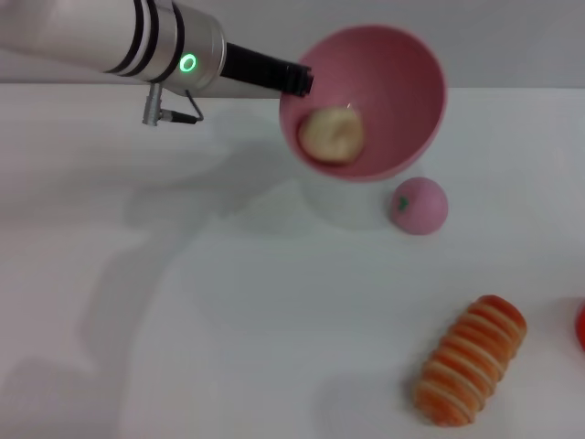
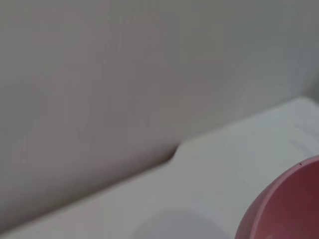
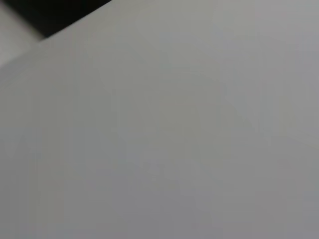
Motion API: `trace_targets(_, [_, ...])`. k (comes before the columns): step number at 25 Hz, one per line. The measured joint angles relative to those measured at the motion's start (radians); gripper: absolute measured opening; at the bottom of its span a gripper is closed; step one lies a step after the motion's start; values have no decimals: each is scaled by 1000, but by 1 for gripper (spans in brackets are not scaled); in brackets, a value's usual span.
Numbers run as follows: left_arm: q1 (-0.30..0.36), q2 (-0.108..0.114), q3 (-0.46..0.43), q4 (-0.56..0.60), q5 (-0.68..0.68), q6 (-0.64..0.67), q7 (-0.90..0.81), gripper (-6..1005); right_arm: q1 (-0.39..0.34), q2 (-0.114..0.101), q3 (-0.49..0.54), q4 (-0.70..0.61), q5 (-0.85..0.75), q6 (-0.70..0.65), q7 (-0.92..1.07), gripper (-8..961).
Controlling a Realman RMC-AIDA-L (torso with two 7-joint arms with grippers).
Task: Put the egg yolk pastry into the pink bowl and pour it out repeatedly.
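The pink bowl [image 1: 393,82] is held off the white table [image 1: 183,320], tipped so that its opening faces me. The pale beige egg yolk pastry [image 1: 332,134] lies inside it, against the lower left wall near the rim. My left gripper [image 1: 300,80] reaches in from the left and is shut on the bowl's left rim. A part of the bowl's outer wall [image 2: 289,209] shows in the left wrist view. My right gripper is out of view; its wrist view shows only a plain grey surface.
A small pink ball with a green mark [image 1: 420,205] lies on the table just below and right of the bowl. An orange-and-cream striped roll [image 1: 471,359] lies at the front right. A red thing [image 1: 580,325] is cut off at the right edge.
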Motion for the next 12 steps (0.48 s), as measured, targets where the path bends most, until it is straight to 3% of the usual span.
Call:
trace_targets(4, [47,-2,63,21,-95,-135,90,44,-21,-2,93,127,48,11,-80,591])
trace_targets(5, [101,-2,183,57,-188,-311,186,44,-28,-2,109,141,48,18,-82,591])
trace_targets(12, [199,-1,468,84,-257,-815,357,45,-82,1,172,231,56,37,-96,591])
